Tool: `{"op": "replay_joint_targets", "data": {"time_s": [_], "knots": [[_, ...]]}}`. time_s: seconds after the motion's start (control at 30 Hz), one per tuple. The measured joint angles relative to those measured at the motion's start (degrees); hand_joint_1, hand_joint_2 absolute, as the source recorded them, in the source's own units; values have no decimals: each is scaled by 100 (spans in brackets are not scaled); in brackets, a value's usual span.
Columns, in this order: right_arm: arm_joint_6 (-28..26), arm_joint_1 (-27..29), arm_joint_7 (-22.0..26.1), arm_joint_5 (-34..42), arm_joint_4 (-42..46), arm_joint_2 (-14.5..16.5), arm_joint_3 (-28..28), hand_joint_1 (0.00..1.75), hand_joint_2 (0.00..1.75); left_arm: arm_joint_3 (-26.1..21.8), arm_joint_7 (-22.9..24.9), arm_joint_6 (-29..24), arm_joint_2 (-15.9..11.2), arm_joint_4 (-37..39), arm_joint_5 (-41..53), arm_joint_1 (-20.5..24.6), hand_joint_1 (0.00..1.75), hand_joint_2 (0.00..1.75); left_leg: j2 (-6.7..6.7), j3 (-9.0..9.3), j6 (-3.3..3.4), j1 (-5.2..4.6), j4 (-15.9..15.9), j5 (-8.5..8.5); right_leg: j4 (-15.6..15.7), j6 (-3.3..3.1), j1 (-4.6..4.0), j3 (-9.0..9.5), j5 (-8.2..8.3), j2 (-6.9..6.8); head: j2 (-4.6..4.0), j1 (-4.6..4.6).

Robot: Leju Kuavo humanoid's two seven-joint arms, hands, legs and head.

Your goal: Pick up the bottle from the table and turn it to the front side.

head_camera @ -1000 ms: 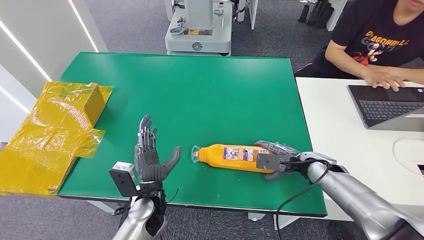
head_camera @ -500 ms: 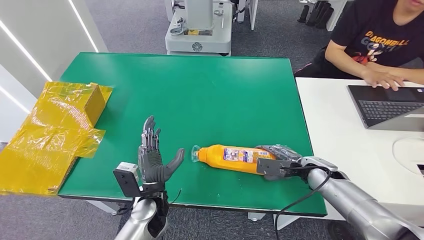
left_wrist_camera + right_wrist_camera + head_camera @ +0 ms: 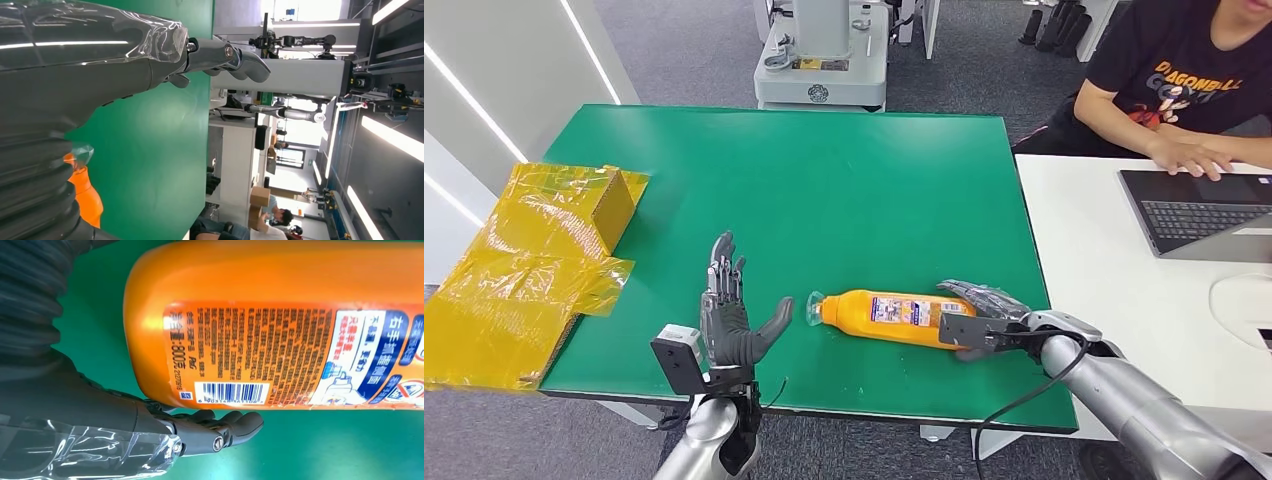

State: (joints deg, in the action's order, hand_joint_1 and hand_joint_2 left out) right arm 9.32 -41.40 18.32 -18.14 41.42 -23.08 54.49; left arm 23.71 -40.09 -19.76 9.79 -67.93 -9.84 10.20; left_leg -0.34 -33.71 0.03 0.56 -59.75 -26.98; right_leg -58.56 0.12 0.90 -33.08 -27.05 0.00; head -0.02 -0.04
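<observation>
An orange bottle (image 3: 884, 312) lies on its side on the green table (image 3: 824, 190), near the front edge, clear cap pointing left. Its back label with a barcode faces up (image 3: 280, 315). My right hand (image 3: 984, 315) is at the bottle's base, fingers spread over the far side and the thumb (image 3: 220, 432) low on the near side, with a thin strip of table between thumb and bottle. My left hand (image 3: 729, 320) stands open just left of the cap, palm toward it and fingers (image 3: 240, 57) straight. The cap and neck (image 3: 85, 195) show beside that hand.
A box in yellow film (image 3: 534, 260) sits on the table's left end. At a white table (image 3: 1104, 260) on the right, a person (image 3: 1184, 80) works on a laptop (image 3: 1199, 210). A white machine base (image 3: 822, 60) stands beyond the far edge.
My right hand has shifted slightly at the bottle's base, its fingers now arched higher over it. The bottle and my left hand have barely moved.
</observation>
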Motion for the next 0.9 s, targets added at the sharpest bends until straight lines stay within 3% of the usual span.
{"op": "replay_joint_targets", "data": {"time_s": [0.5,0.9], "knots": [[148,-376,62,-454,98,63,-60,0,175,20,0,125,4,64,118,3,0,175,0,-2,0,0,1,0,-2,0,0,0,0,0,0,0],[340,-931,651,-508,-725,1065,157,0,175,38,0,210,90,148,248,45,0,175,4,-3,-6,2,2,5,-6,-1,-2,-5,1,4,0,-1]]}}
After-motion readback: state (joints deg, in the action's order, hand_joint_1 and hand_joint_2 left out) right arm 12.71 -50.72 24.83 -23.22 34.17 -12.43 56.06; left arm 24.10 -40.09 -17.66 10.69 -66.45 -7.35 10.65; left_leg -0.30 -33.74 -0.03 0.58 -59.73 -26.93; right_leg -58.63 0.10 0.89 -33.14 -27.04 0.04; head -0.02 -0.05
